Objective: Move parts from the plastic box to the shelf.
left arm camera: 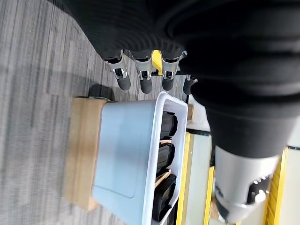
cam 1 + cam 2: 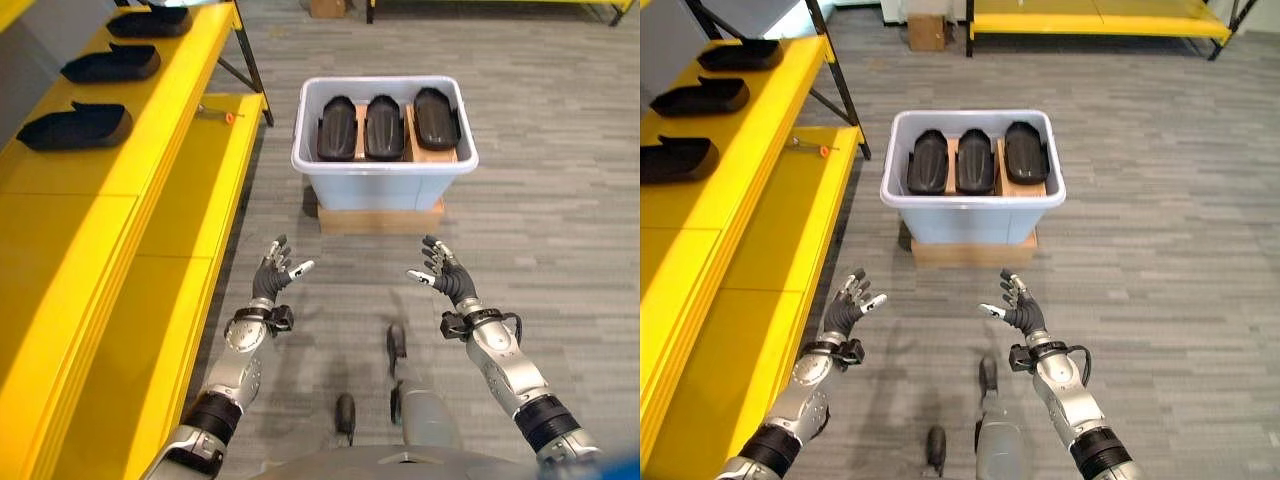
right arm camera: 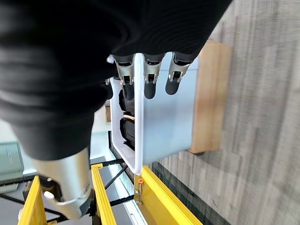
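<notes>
Both hands were empty, their fingers loosely spread and holding nothing: the left hand (image 2: 272, 276) and the right hand (image 2: 443, 272) hung palms inward above the grey floor, apart from each other and well short of the plastic box (image 2: 385, 178). Past them the box sat on a low wooden base (image 2: 380, 217), and three black parts (image 2: 386, 126) lay side by side inside it, close together with brown cardboard showing between them. More black parts (image 2: 75, 127) already rested on the yellow shelf (image 2: 110, 200) at the robot's left. From here the likely trouble was in the reach: the box walls stood high round the parts, so a hand coming in low could strike the rim and shove the box on its base. With the parts packed so closely, fingers could also catch a neighbour, or get a weak hold on a smooth rounded shell that might slip on the way to the shelf.
</notes>
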`<state>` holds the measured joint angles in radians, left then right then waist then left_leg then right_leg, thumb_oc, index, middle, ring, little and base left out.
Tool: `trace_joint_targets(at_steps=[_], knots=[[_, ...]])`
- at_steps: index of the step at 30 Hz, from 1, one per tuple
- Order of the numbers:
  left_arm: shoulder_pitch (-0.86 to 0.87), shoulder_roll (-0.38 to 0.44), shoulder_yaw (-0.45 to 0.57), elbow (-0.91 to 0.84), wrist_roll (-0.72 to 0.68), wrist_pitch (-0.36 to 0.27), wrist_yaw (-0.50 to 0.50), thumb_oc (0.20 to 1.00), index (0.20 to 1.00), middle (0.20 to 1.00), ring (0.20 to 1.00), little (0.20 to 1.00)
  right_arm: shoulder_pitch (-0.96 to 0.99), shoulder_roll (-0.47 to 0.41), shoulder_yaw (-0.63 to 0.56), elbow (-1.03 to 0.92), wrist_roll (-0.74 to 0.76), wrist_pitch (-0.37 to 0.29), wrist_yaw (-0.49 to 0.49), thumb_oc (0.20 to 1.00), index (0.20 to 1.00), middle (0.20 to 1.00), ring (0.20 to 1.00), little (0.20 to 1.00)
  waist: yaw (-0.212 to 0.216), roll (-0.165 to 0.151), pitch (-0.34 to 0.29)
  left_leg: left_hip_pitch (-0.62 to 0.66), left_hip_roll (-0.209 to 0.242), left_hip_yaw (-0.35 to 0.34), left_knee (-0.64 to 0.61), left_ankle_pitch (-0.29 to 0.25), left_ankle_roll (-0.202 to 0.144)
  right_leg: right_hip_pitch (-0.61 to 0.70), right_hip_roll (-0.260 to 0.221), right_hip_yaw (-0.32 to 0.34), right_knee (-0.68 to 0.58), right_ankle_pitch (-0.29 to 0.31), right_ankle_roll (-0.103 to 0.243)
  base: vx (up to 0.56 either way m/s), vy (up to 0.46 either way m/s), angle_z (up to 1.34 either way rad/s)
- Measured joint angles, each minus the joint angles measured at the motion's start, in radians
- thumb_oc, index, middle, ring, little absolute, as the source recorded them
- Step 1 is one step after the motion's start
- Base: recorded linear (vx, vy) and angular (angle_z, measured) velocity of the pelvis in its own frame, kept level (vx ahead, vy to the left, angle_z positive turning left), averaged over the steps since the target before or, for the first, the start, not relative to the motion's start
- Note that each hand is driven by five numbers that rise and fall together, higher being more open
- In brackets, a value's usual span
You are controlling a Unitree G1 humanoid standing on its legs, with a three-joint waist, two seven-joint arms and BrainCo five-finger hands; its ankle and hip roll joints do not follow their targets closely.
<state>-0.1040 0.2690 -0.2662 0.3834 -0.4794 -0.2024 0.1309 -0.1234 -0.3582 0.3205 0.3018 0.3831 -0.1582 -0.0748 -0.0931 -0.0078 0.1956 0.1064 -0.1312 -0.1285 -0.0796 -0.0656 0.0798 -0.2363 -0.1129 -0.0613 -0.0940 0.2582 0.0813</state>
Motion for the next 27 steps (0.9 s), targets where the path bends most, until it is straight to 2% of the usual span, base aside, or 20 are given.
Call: trace_joint_targets(at_steps=[2, 3, 6, 7, 8, 10, 11, 12, 13, 14, 16, 17, 18, 20, 21, 22, 23, 24, 25, 27], knots=[[-0.007, -0.016, 0.000, 0.000, -0.001, 0.001, 0.000, 1.000, 1.000, 1.000, 1.000, 1.000, -0.011, -0.015, 0.000, 0.001, -0.004, 0.000, -0.005, 1.000, 1.000, 1.000, 1.000, 1.000, 0.000, 0.034, -0.017, -0.014, 0.055, -0.022, 0.026, -0.025, -0.041, 0.010, 0.045, -0.044, 0.001, -0.026, -0.063, 0.22, -0.179, 0.37], [-0.020, -0.016, -0.001, 0.000, -0.001, 0.001, 0.000, 1.000, 1.000, 1.000, 1.000, 1.000, -0.020, -0.021, 0.000, 0.000, -0.004, 0.001, -0.008, 1.000, 1.000, 1.000, 1.000, 1.000, 0.001, 0.033, -0.016, -0.027, 0.064, -0.016, 0.072, -0.033, -0.058, 0.022, 0.053, -0.063, 0.001, -0.023, -0.090, 0.16, -0.119, 0.43], [-0.032, -0.014, 0.004, 0.000, -0.002, -0.001, 0.001, 1.000, 1.000, 1.000, 1.000, 1.000, -0.066, -0.029, 0.002, 0.001, -0.004, -0.002, -0.009, 1.000, 1.000, 1.000, 1.000, 1.000, 0.003, 0.035, -0.018, -0.043, 0.092, 0.025, 0.208, -0.047, -0.102, 0.083, 0.088, -0.063, 0.002, -0.074, -0.127, 0.22, -0.180, 0.05], [-0.036, -0.016, 0.005, 0.000, -0.002, -0.001, 0.000, 1.000, 1.000, 1.000, 1.000, 1.000, -0.076, -0.028, 0.002, 0.001, -0.004, -0.004, -0.010, 1.000, 1.000, 1.000, 1.000, 1.000, 0.001, 0.033, -0.018, -0.078, 0.103, 0.037, 0.352, -0.068, -0.134, 0.123, 0.107, -0.063, 0.002, -0.114, -0.140, 0.27, -0.252, -0.18], [-0.036, -0.018, 0.005, -0.002, -0.003, -0.001, 0.000, 1.000, 1.000, 1.000, 1.000, 1.000, -0.075, -0.028, 0.002, 0.001, -0.004, -0.006, -0.010, 1.000, 1.000, 1.000, 1.000, 1.000, 0.004, 0.029, -0.019, -0.144, 0.101, 0.040, 0.523, -0.067, -0.141, 0.142, 0.116, -0.062, 0.003, -0.137, -0.158, 0.22, -0.212, -0.13], [-0.030, -0.021, -0.009, -0.002, -0.007, 0.000, -0.001, 1.000, 1.000, 1.000, 1.000, 1.000, -0.047, -0.028, 0.002, 0.001, -0.002, -0.008, -0.010, 1.000, 1.000, 1.000, 1.000, 1.000, 0.022, 0.012, -0.013, -0.313, 0.105, 0.051, 0.862, -0.013, -0.172, 0.178, 0.131, -0.054, 0.022, -0.174, -0.199, 0.19, -0.112, -0.24], [-0.028, -0.021, -0.009, -0.004, -0.010, 0.000, -0.002, 1.000, 1.000, 1.000, 1.000, 1.000, -0.040, -0.028, 0.002, 0.001, -0.002, -0.008, -0.011, 1.000, 1.000, 1.000, 1.000, 1.000, 0.025, 0.006, -0.013, -0.335, 0.108, 0.057, 0.860, -0.022, -0.173, 0.186, 0.130, -0.046, 0.023, -0.182, -0.206, 0.21, -0.068, 0.00], [-0.044, -0.022, -0.009, -0.004, -0.011, -0.001, -0.003, 1.000, 1.000, 1.000, 1.000, 1.000, -0.024, -0.030, -0.004, 0.010, -0.002, -0.010, -0.021, 1.000, 1.000, 1.000, 1.000, 1.000, 0.029, -0.031, 0.000, -0.389, 0.125, 0.116, 0.775, -0.046, -0.147, 0.201, 0.114, -0.040, 0.024, -0.208, -0.215, 0.20, 0.019, 0.23], [-0.054, -0.022, -0.010, -0.003, -0.011, -0.001, -0.003, 1.000, 1.000, 1.000, 1.000, 1.000, -0.030, -0.030, -0.012, 0.024, -0.002, -0.009, -0.027, 1.000, 1.000, 1.000, 1.000, 1.000, 0.036, -0.054, 0.015, -0.440, 0.135, 0.147, 0.672, -0.043, -0.141, 0.209, 0.108, -0.041, 0.023, -0.210, -0.215, 0.22, 0.052, 0.11], [-0.050, -0.021, -0.009, -0.003, -0.011, 0.001, -0.002, 1.000, 1.000, 1.000, 1.000, 1.000, -0.036, -0.022, -0.025, 0.045, -0.002, -0.010, -0.032, 1.000, 1.000, 1.000, 1.000, 1.000, 0.050, -0.057, 0.017, -0.465, 0.154, 0.162, 0.497, -0.034, -0.142, 0.218, 0.117, -0.043, 0.019, -0.217, -0.195, 0.25, 0.080, -0.30], [-0.016, -0.003, -0.009, -0.001, -0.011, 0.001, -0.002, 1.000, 1.000, 1.000, 1.000, 1.000, -0.020, -0.008, -0.033, 0.058, -0.002, -0.015, -0.048, 1.000, 1.000, 1.000, 1.000, 1.000, 0.056, -0.042, 0.014, -0.448, 0.202, 0.172, 0.123, 0.112, -0.158, 0.298, 0.168, -0.037, 0.003, -0.252, -0.161, 0.47, 0.166, -0.63], [-0.020, -0.010, -0.008, 0.001, -0.011, 0.001, -0.003, 1.000, 1.000, 1.000, 1.000, 1.000, -0.019, -0.018, -0.038, 0.078, -0.003, -0.021, -0.053, 1.000, 1.000, 1.000, 1.000, 1.000, 0.051, -0.009, 0.017, -0.436, 0.204, 0.104, -0.020, 0.147, -0.172, 0.320, 0.202, -0.021, 0.002, -0.280, -0.148, 0.49, 0.214, -0.50], [-0.022, -0.011, -0.007, 0.002, -0.011, 0.001, -0.002, 1.000, 1.000, 1.000, 1.000, 1.000, -0.019, -0.018, -0.039, 0.082, -0.003, -0.021, -0.055, 1.000, 1.000, 1.000, 1.000, 1.000, 0.058, -0.007, 0.020, -0.438, 0.205, 0.100, -0.010, 0.159, -0.169, 0.327, 0.207, -0.016, 0.002, -0.279, -0.168, 0.23, 0.132, -0.46], [-0.019, -0.011, -0.008, 0.001, -0.011, 0.001, -0.003, 1.000, 1.000, 1.000, 1.000, 1.000, -0.014, -0.014, -0.035, 0.073, -0.004, -0.021, -0.051, 1.000, 1.000, 1.000, 1.000, 1.000, 0.069, 0.006, 0.015, -0.399, 0.199, 0.176, 0.045, 0.195, -0.131, 0.363, 0.209, 0.021, 0.003, -0.302, -0.157, 0.32, 0.217, -0.67], [-0.022, -0.011, -0.010, 0.002, -0.010, 0.001, -0.002, 1.000, 1.000, 1.000, 1.000, 1.000, -0.015, -0.011, -0.037, 0.070, -0.003, -0.022, -0.053, 1.000, 1.000, 1.000, 1.000, 1.000, 0.070, 0.012, 0.011, -0.364, 0.185, 0.169, 0.039, 0.203, -0.122, 0.378, 0.200, 0.034, 0.003, -0.325, -0.146, 0.51, 0.374, -0.51], [-0.024, -0.021, -0.016, -0.001, -0.010, 0.001, -0.001, 1.000, 1.000, 1.000, 1.000, 1.000, -0.005, -0.019, -0.036, 0.065, -0.003, -0.024, -0.055, 1.000, 1.000, 1.000, 1.000, 1.000, 0.058, 0.050, -0.011, -0.308, 0.185, 0.176, 0.000, 0.299, -0.062, 0.401, 0.206, 0.048, 0.004, -0.356, -0.114, 0.27, 0.217, -0.05], [-0.036, -0.016, -0.020, -0.001, -0.010, 0.002, 0.001, 1.000, 1.000, 1.000, 1.000, 1.000, -0.002, -0.002, -0.034, 0.067, -0.001, -0.021, -0.058, 1.000, 1.000, 1.000, 1.000, 1.000, 0.055, 0.033, -0.011, -0.294, 0.153, 0.180, -0.013, 0.277, -0.037, 0.405, 0.172, 0.049, 0.015, -0.373, -0.098, 0.24, 0.202, 0.08], [-0.041, -0.015, -0.019, -0.005, -0.010, 0.001, 0.001, 1.000, 1.000, 1.000, 1.000, 1.000, -0.006, -0.001, -0.030, 0.065, -0.001, -0.021, -0.056, 1.000, 1.000, 1.000, 1.000, 1.000, 0.060, 0.032, -0.011, -0.291, 0.143, 0.187, -0.012, 0.269, -0.034, 0.402, 0.161, 0.050, 0.027, -0.380, -0.088, 0.17, 0.164, 0.16], [-0.060, -0.012, -0.020, -0.008, -0.010, 0.001, 0.005, 1.000, 1.000, 1.000, 1.000, 1.000, -0.016, 0.006, -0.023, 0.065, -0.002, -0.021, -0.053, 1.000, 1.000, 1.000, 1.000, 1.000, 0.080, 0.032, -0.012, -0.277, 0.098, 0.201, -0.007, 0.248, -0.006, 0.391, 0.112, 0.053, 0.074, -0.416, -0.046, 0.22, 0.212, 0.04], [-0.074, 0.001, -0.019, -0.008, -0.010, 0.001, 0.012, 1.000, 1.000, 1.000, 1.000, 1.000, -0.041, 0.005, -0.010, 0.066, -0.002, -0.021, -0.052, 1.000, 1.000, 1.000, 1.000, 1.000, 0.088, 0.031, -0.012, -0.267, 0.072, 0.204, -0.006, 0.227, 0.012, 0.381, 0.084, 0.059, 0.119, -0.438, -0.023, 0.14, 0.153, 0.07]])
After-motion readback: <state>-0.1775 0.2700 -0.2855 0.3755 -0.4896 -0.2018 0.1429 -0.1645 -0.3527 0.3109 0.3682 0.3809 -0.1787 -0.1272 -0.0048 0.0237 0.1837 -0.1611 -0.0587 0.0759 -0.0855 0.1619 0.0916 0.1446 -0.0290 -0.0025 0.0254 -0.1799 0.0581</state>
